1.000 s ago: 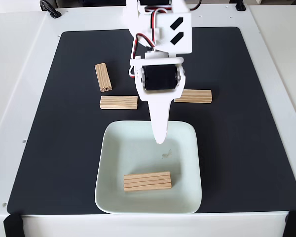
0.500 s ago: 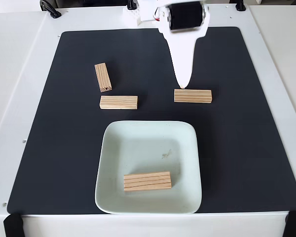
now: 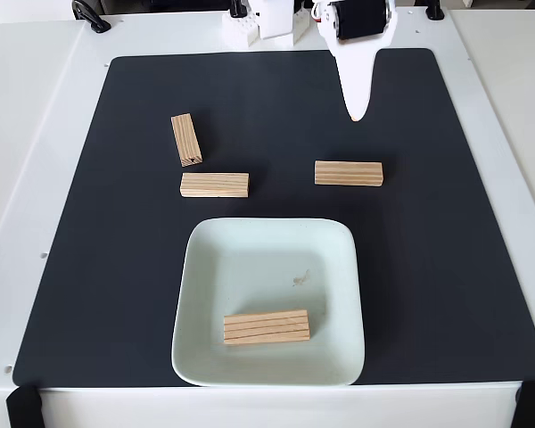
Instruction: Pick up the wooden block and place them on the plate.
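Note:
The pale mint-green plate [image 3: 205, 366] sits at the front middle of the black mat. One wooden block [image 3: 266, 326] lies flat in its front part. Three more wooden blocks lie on the mat behind the plate: one at the right [image 3: 349, 173], one at the left [image 3: 214, 185], and one angled farther back on the left [image 3: 186, 139]. My white gripper [image 3: 357, 114] hangs at the back of the mat, behind the right block and apart from it. Its fingers look closed together with nothing held.
The black mat [image 3: 446, 250] covers most of a white table [image 3: 36, 134]. The arm's base [image 3: 263, 22] stands at the back edge. Black clamps [image 3: 22, 406] sit at the front corners. Open mat lies on the right side.
The gripper has pulled back from above the plate to the rear of the mat, moving right past the right block. All blocks have stayed put.

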Robot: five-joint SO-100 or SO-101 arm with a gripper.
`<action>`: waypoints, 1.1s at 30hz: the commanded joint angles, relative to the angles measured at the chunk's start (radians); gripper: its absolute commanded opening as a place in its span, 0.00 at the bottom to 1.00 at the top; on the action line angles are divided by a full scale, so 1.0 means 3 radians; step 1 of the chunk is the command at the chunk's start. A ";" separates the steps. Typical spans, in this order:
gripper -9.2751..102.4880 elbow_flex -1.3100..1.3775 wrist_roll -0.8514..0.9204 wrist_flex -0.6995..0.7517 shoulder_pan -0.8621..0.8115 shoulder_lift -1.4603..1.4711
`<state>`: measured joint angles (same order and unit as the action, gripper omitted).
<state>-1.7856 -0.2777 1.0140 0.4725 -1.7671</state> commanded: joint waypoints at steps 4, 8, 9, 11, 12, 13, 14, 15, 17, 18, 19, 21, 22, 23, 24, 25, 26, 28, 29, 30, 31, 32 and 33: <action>0.08 0.0020 -0.0138 -0.0041 -0.0026 0.0194; 0.08 0.0179 -0.0348 -0.0036 -0.0041 0.0419; 0.08 0.0251 -0.0368 -0.0015 -0.0041 0.0481; 0.08 0.0419 -0.0378 0.0010 -0.0041 0.0608; 0.08 0.0491 -0.0378 0.0010 -0.0041 0.0665; 0.08 0.0562 -0.0383 0.0010 -0.0041 0.0721; 0.08 0.0624 -0.0383 0.0010 -0.0041 0.0772; 0.08 0.0675 -0.0383 0.0015 -0.0041 0.0823; 0.08 0.0777 -0.0383 0.0102 -0.0041 0.0920; 0.08 0.0839 -0.0383 0.0189 -0.0041 0.0966; 0.08 0.0900 -0.0383 0.0291 -0.0041 0.1012; 0.08 0.1028 -0.0383 0.0424 -0.0041 0.1110; 0.08 0.1079 -0.0383 0.0450 -0.0041 0.1145; 0.08 0.1125 -0.0383 0.0470 -0.0041 0.1171; 0.08 0.1156 -0.0383 0.0476 -0.0041 0.1191; 0.08 0.1166 -0.0383 0.0476 -0.0046 0.1207; 0.08 0.1166 -0.0383 0.0476 -0.0061 0.1212; 0.08 0.1135 -0.0383 0.0476 -0.0097 0.1222; 0.08 0.1130 -0.0378 0.0476 -0.0112 0.1222; 0.08 0.1130 -0.0353 0.0476 -0.0123 0.1217; 0.08 0.1130 -0.0332 0.0476 -0.0123 0.1217; 0.09 0.1125 -0.0332 0.0486 -0.0128 0.1217; 0.12 0.1104 -0.0332 0.0506 -0.0133 0.1212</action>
<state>-1.4788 -0.3850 1.1536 0.4310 -1.3944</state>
